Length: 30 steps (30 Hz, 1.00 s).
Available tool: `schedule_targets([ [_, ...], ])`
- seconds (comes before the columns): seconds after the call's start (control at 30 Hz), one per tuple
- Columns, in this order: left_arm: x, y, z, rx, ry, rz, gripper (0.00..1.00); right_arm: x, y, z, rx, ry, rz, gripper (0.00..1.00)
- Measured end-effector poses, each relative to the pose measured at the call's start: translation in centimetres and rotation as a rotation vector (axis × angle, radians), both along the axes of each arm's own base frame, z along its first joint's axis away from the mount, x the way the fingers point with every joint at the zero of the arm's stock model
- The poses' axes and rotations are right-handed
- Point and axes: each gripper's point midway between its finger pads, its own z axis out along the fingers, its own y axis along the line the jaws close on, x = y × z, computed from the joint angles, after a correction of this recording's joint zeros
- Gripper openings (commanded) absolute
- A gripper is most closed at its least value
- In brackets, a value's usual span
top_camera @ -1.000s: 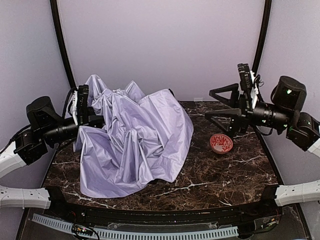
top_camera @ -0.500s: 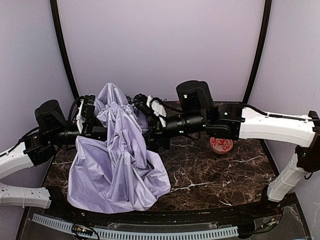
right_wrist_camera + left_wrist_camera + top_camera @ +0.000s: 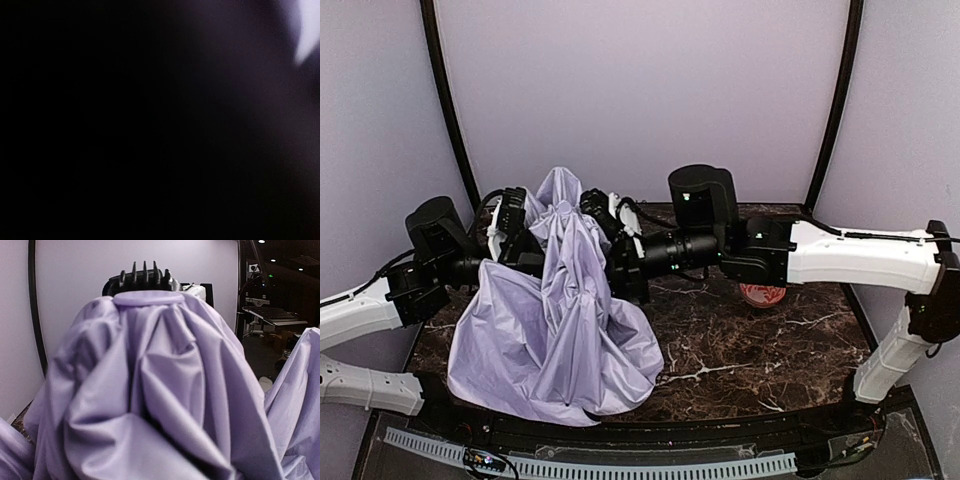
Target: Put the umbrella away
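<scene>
step: bunching canopy, not yet folded | umbrella [image 3: 560, 330]: held up off bench [image 3: 750, 360] between hands, well left of bowl [image 3: 761, 295] | left hand [image 3: 512, 215]: beyond umbrella from bowl, against fabric, grip cannot tell | right hand [image 3: 595, 208]: bowl-side, buried in folds, opening cannot tell | next: likely press folds together, locate shaft

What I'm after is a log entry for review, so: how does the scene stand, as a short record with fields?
umbrella: lavender fabric gathered and held up over the left half of the table, peaked at the top
left gripper: against the peak's left side; jaws hidden by fabric
right gripper: in the folds on the peak's right side; jaws hidden
right wrist view: almost wholly dark
bowl: red-patterned, right rear, partly hidden by the right arm
task state: umbrella not yet put away
</scene>
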Motion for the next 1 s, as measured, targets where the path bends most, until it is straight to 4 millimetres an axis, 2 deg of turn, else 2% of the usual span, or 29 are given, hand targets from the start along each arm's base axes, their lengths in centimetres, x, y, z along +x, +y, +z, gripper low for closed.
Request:
schedule_targets([
  [0.03, 0.2, 0.0, 0.0, 0.0, -0.009, 0.013, 0.45, 0.0, -0.5, -0.2, 0.005, -0.001, -0.01, 0.4],
  [0.07, 0.3, 0.0, 0.0, 0.003, -0.005, 0.025, 0.48, 0.2, -1.0, -0.4, 0.005, -0.001, -0.032, 0.35],
  [0.13, 0.6, 0.0, -0.3, 0.016, -0.006, 0.056, 0.51, 0.5, -2.2, -0.5, 0.02, 0.003, -0.059, 0.23],
  [0.23, 1.7, 0.1, -0.3, 0.035, -0.013, 0.123, 0.62, 0.5, -3.5, -0.6, 0.038, 0.005, -0.09, 0.19],
  [0.33, 2.3, 0.4, -0.4, 0.048, -0.013, 0.167, 0.77, 0.9, -4.1, -0.6, 0.058, 0.015, -0.121, 0.13],
  [0.43, 2.9, 0.8, -0.3, 0.059, -0.018, 0.219, 0.86, 1.3, -4.4, -0.8, 0.072, 0.021, -0.148, 0.06],
  [0.57, 3.4, 2.2, 1.1, 0.054, -0.052, 0.3, 0.97, 2.1, -5.4, -1.0, 0.084, 0.035, -0.196, 0.0],
  [0.77, 2.4, 6.7, 7.2, -0.023, -0.183, 0.452, 0.99, 3.6, -7.8, -1.2, 0.087, 0.032, -0.312, 0.0],
  [0.87, 1.2, 9.0, 9.0, -0.029, -0.209, 0.495, 0.97, 5.0, -9.1, -1.2, 0.092, 0.022, -0.409, 0.0],
  [0.93, 0.4, 9.8, 9.2, -0.023, -0.202, 0.488, 0.97, 6.1, -9.8, -1.1, 0.094, 0.019, -0.476, 0.0],
  [1.0, -0.6, 10.2, 8.3, -0.01, -0.168, 0.457, 0.99, 7.2, -10.2, -1.1, 0.093, 0.02, -0.535, 0.0],
])
